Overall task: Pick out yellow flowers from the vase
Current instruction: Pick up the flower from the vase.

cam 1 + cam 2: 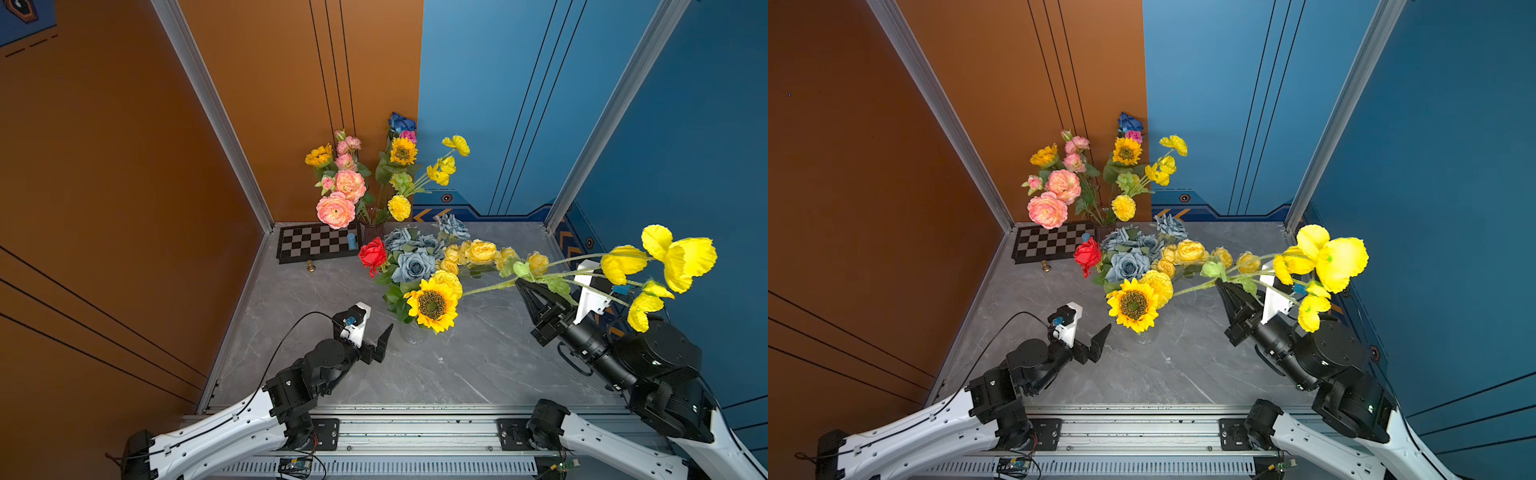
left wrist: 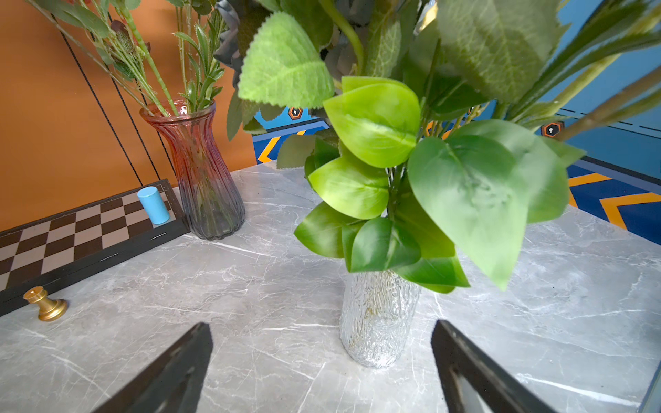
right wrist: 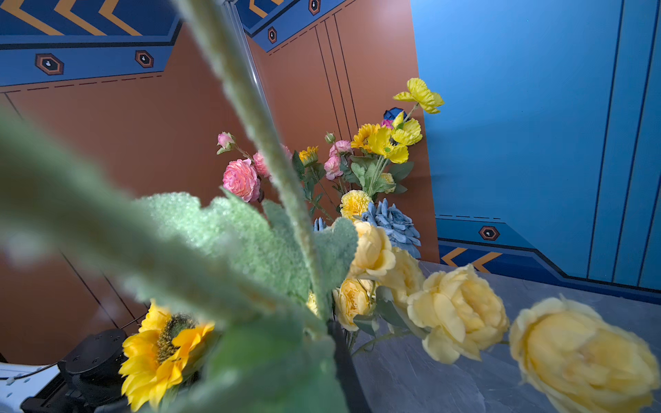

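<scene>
This is a robotics lab test cell, dressed like a small stage set. Bare aluminium posts [image 1: 212,112] frame printed orange wall panels [image 1: 104,166] and blue wall panels [image 1: 478,104] that carry chevrons [image 1: 422,215] and hexagon decals [image 1: 446,198]. A left arm [image 1: 216,436] and a right arm [image 1: 615,449] are mounted on an aluminium rail [image 1: 415,432], next to a slotted cable duct [image 1: 395,467] and an exposed circuit board [image 1: 295,463]. The marble-look tabletop [image 1: 457,365] holds props: a chessboard [image 1: 311,243], a gold pawn [image 2: 46,304], a blue cylinder [image 2: 153,205], and a pink-tinted ribbed vase [image 2: 204,171] and a clear textured glass vase [image 2: 379,318] of artificial flowers [image 1: 432,305].
</scene>
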`<state>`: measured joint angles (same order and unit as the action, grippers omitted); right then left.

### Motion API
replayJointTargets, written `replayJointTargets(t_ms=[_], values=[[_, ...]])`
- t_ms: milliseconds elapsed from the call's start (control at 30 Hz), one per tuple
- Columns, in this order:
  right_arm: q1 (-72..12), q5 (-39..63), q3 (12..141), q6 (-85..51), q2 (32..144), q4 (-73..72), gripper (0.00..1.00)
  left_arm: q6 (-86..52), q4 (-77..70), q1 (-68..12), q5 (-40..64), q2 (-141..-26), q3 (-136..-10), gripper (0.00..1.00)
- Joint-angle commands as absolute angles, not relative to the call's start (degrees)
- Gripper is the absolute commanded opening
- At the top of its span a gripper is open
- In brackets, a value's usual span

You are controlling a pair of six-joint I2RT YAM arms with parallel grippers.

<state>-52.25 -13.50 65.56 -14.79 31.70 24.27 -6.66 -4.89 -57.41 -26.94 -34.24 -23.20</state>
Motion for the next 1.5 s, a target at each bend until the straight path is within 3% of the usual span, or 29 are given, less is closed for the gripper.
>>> replayJointTargets(t_ms=[0,533,933,1133,1467], values=[[-52.7,-17.1,69.6,-14.9,31.3,32.4,0.0,-5.1,-5.6,-58.1,-27.2,-34.1,-25.0,0.98],[-52.8,-21.3,83.6,-22.4,32.9,46.9,0.0,-3.7,-5.6,-58.1,-27.0,-33.1,-25.0,0.98],[-56.1,-39.8,85.1,-26.5,35.0,56.3,0.0,-2.5,-5.5,-58.1,-26.9,-31.2,-24.7,0.98],[-63.8,-55.3,85.1,-29.7,34.9,60.7,0.0,-2.5,-5.5,-58.1,-26.6,-31.2,-24.6,0.98],[-87.5,-86.1,83.9,-31.9,32.7,62.3,0.0,-2.3,-5.5,-58.2,-26.2,-30.8,-24.8,0.98]])
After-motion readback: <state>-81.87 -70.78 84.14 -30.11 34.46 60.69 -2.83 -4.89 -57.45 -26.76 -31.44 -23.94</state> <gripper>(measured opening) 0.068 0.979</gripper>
